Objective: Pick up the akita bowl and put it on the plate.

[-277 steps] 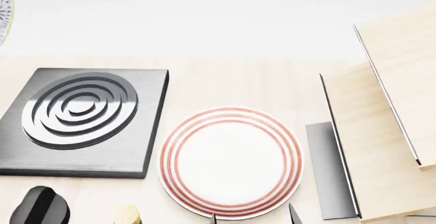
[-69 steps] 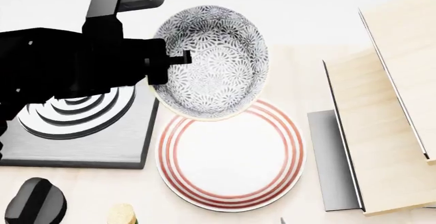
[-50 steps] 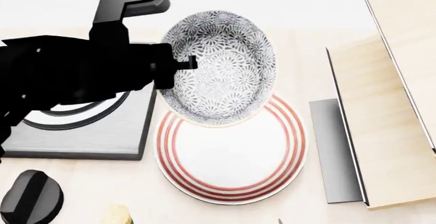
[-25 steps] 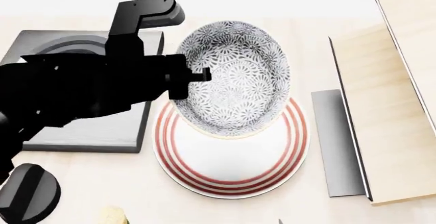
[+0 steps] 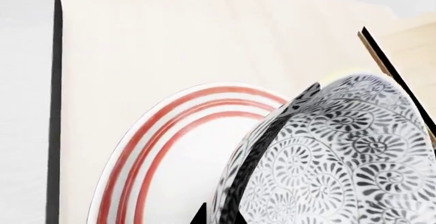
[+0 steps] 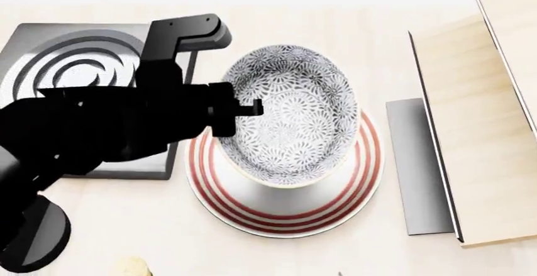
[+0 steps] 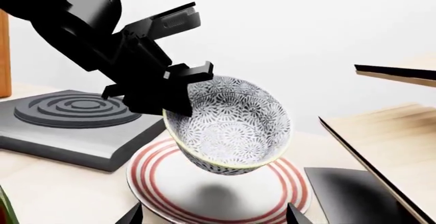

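The left pincer (image 6: 228, 109) is clamped on the near-left rim of the akita bowl (image 6: 290, 122), one finger inside and the other outside the wall. The bowl hangs tilted above the plate (image 6: 251, 210) — the right wrist view shows clear air between its base and the plate's white centre, with a soft shadow beneath. From the head view the bowl covers the plate's far half, leaving the red rings showing at the near side and at the right. In the left wrist view the patterned bowl (image 5: 327, 157) fills the lower right of the frame, overlapping the plate (image 5: 156, 147). The grey burner (image 6: 75, 75) sits on the pale worktop (image 6: 126, 226) just left of the plate. The right pincer (image 7: 211, 215) shows only two dark fingertips set well apart — open, holding nothing.
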Robot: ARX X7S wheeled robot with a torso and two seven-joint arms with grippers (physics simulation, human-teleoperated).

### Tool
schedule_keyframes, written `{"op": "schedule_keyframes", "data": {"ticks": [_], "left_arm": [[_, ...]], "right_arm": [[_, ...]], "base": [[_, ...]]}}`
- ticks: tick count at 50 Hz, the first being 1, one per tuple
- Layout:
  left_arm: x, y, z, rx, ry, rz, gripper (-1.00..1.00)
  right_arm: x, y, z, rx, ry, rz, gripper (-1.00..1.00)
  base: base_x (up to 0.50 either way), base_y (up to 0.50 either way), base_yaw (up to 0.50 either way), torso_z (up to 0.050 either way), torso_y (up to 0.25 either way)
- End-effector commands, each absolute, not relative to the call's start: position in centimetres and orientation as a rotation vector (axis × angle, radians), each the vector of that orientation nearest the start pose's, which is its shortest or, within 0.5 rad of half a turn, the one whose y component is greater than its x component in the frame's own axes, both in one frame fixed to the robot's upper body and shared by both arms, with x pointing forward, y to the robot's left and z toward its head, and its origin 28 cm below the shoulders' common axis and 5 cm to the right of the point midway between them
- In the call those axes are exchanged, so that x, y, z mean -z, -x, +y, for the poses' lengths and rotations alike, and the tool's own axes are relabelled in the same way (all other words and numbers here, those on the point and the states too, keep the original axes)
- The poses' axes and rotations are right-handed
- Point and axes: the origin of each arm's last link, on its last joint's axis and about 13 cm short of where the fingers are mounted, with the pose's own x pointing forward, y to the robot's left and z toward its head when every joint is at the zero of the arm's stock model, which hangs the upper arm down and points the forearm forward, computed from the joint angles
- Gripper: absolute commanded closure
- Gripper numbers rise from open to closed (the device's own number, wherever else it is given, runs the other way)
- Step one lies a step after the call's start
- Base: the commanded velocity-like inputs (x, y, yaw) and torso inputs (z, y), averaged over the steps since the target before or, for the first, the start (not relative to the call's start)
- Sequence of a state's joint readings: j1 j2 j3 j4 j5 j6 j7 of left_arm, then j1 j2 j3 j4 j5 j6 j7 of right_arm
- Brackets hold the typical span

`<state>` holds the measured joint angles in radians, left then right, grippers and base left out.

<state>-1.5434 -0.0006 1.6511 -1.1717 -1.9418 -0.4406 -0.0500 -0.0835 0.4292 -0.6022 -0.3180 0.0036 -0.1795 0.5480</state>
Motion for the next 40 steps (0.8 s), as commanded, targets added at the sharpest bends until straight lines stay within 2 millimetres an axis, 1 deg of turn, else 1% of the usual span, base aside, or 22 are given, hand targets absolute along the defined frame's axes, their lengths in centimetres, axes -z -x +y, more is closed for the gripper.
{"op": "schedule_keyframes", "data": {"ticks": [1, 12, 24, 29, 40], "left_arm": [[-21.7, -40.7, 13.0, 0.407, 0.256, 0.548, 1.0], [-21.4, -40.9, 12.8, 0.368, 0.308, 0.52, 1.0], [-19.9, -40.6, 12.7, 0.34, 0.32, 0.553, 1.0], [-19.7, -40.6, 12.7, 0.34, 0.333, 0.555, 1.0], [-18.7, -40.5, 12.3, 0.303, 0.411, 0.546, 1.0]], "right_arm": [[-4.6, -15.4, -6.5, -0.151, 0.144, -0.307, -1.0], [-4.5, -15.4, -6.4, -0.159, 0.145, -0.305, -1.0], [-4.5, -15.3, -6.4, -0.159, 0.145, -0.307, -1.0], [-4.5, -15.4, -6.4, -0.159, 0.144, -0.306, -1.0], [-4.4, -15.3, -6.4, -0.164, 0.143, -0.303, -1.0]], "base": [[0.0, 0.0, 0.0, 0.0, 0.0], [0.0, 0.0, 0.0, 0.0, 0.0], [0.0, 0.0, 0.0, 0.0, 0.0], [0.0, 0.0, 0.0, 0.0, 0.0], [0.0, 0.0, 0.0, 0.0, 0.0]]}}
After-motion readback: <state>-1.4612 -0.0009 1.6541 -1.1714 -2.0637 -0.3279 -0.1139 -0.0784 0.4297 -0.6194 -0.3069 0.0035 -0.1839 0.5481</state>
